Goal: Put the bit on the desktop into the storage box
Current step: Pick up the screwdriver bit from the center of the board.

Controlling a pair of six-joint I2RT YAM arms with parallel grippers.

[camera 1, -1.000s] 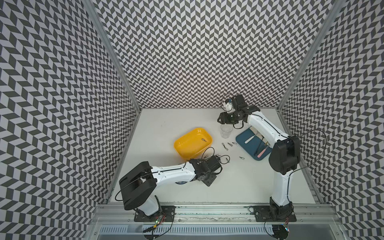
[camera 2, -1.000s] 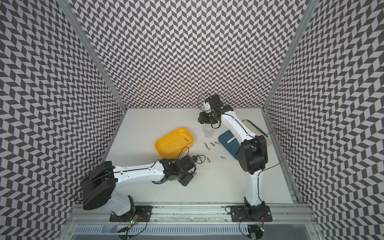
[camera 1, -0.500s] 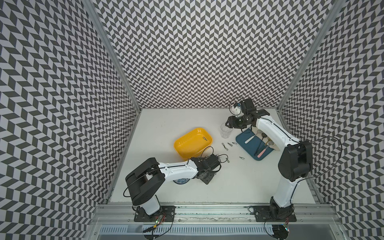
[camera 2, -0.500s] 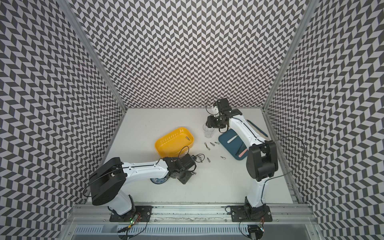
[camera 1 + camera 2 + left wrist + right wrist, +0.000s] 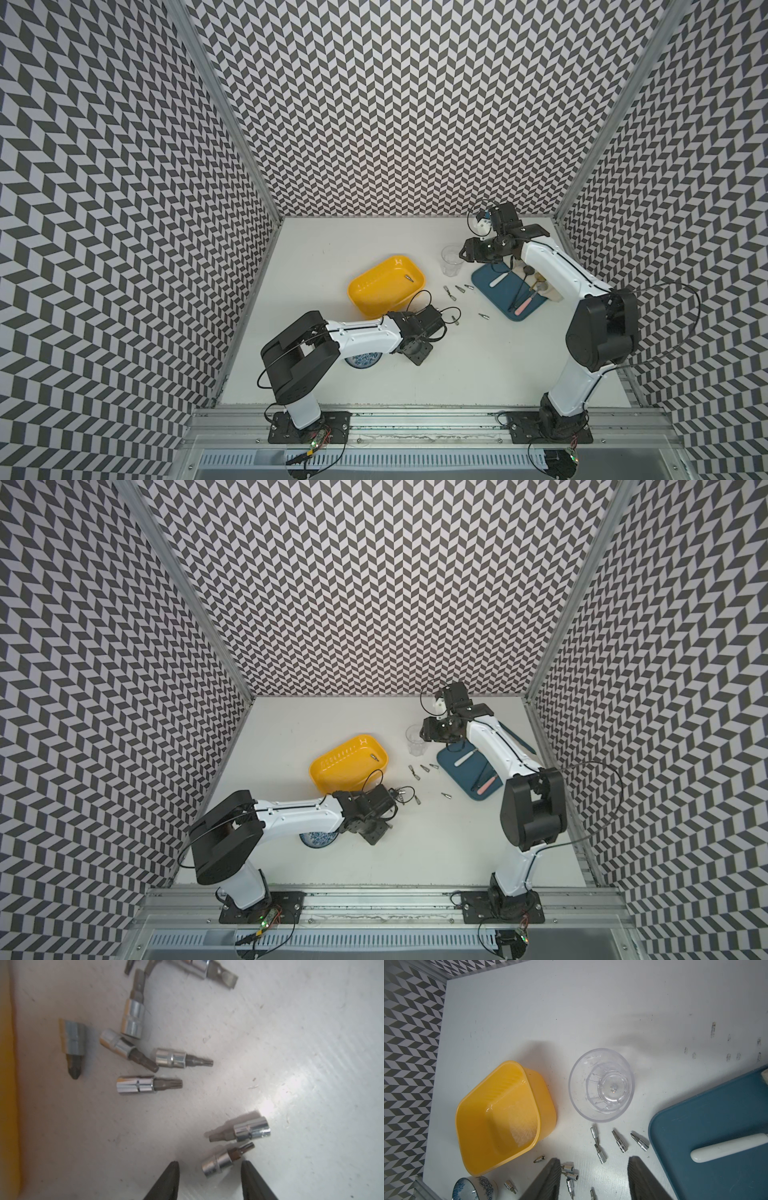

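Storage box [image 5: 374,293] w/ one bit [image 5: 408,277] inside, blue tray [image 5: 496,297] w/ utensils [image 5: 524,305]

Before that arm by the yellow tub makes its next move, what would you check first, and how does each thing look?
1. Left gripper open wide enough: ok.
2. Small chrome screwdriver bit lying between its jaws: ok.
3. Second chrome bit clear of the grab: not ok, it lies close beside.
4. Yellow plastic storage box upright with room inside: ok.
5. Right gripper open, empty, out of the way near the clear plastic cup: ok.
6. Left gripper low enough to the white matte desktop: ok.
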